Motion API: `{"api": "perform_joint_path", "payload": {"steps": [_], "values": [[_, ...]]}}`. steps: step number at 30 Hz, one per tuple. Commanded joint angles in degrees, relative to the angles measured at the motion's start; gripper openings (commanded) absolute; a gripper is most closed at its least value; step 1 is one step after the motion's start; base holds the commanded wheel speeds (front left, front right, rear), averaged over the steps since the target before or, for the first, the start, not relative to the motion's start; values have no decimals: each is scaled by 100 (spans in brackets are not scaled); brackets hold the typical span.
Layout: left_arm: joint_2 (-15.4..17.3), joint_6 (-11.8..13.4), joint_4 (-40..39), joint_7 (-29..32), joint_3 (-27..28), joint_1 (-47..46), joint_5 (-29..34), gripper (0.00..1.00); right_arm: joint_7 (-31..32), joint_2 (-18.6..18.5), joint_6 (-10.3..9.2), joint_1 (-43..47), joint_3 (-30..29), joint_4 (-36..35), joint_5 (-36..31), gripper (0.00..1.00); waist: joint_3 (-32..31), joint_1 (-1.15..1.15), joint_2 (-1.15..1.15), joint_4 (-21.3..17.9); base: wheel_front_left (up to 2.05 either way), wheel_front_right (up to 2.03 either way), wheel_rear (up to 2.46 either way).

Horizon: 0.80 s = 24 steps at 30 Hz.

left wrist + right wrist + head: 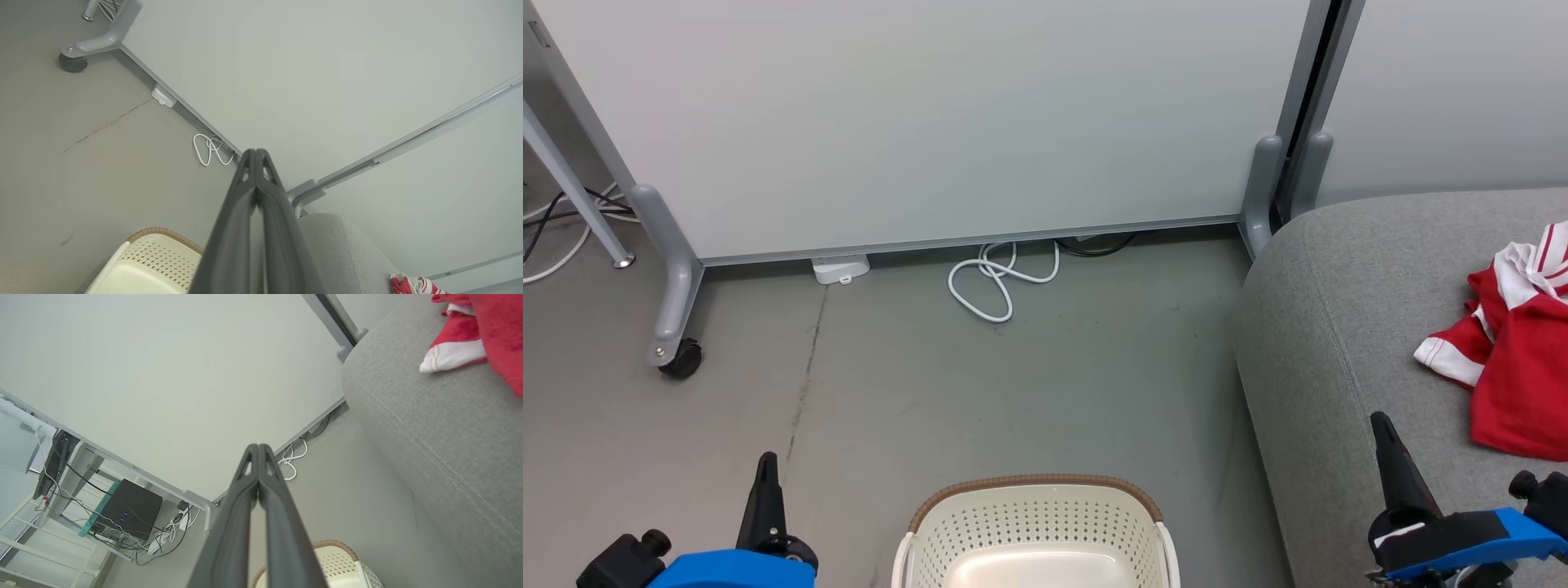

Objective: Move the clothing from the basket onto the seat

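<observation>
The left end effector (766, 469) hovers at the lower left over the floor (1013, 384), its two dark fingers pressed together on nothing. In the middle, at the bottom edge, stands the basket (1033, 518): cream, perforated, with a brown woven-look rim and bare plastic inside where visible. To the right is the grey woven seat (1339, 343). Over its front part is the right end effector (1384, 433), fingers likewise together and empty. Farthest right, the clothing (1519, 359) lies crumpled on the seat: red fabric with white bands and stripes.

Soft even light — sharp, wide-angle-bent edges
</observation>
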Motion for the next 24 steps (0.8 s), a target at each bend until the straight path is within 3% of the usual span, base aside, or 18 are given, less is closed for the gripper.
{"api": "perform_joint_path", "payload": {"steps": [1, 24], "values": [[20, -20, -85, 30, 48, -166, -120, 0, 31, -27, 1, -150, -18, -49, 142, 0, 0, 0, 0, -1, 0, 0, 0], [-14, -31, -152, 424, 222, -385, -1462, 0, 250, -34, 2, -319, -71, 70, 1679, 0, 7, 0, 0, -51, 0, 0, 0]]}}
